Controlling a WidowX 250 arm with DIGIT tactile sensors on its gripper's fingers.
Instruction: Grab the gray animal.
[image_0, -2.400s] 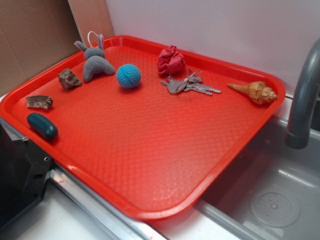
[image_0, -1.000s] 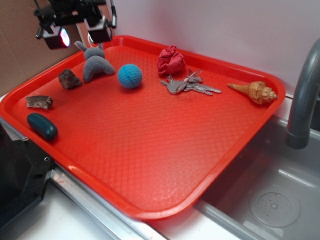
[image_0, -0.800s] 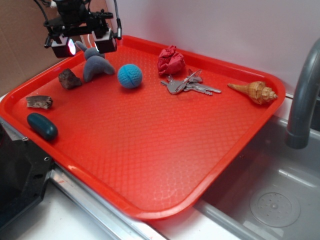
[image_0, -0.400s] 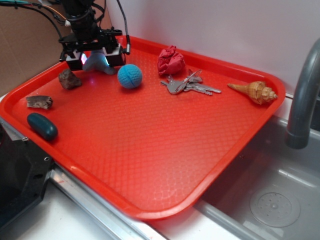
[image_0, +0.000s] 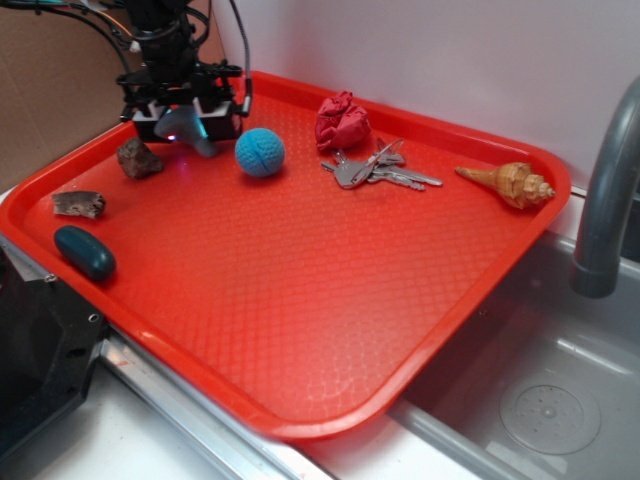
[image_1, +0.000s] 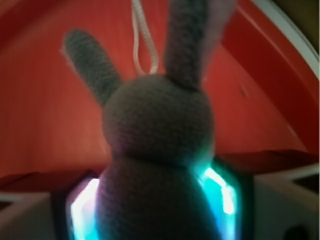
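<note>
The gray animal (image_1: 157, 150) is located at the far left of the red tray (image_0: 330, 290), left of the blue ball (image_0: 259, 152) and just right of a rock (image_0: 138, 158). The gripper (image_0: 185, 128) is seen lowered over it; the body is bracketed by the lit fingers (image_1: 222, 192), one on each side. Whether pressure is applied cannot be told. A light, soft, compressible plush is judged; the torso below the head is the preferred hold, not the ears or string loop (image_1: 144, 37).

Blue ball (image_0: 259, 152), keys (image_0: 375, 169), shell (image_0: 512, 183)
</note>
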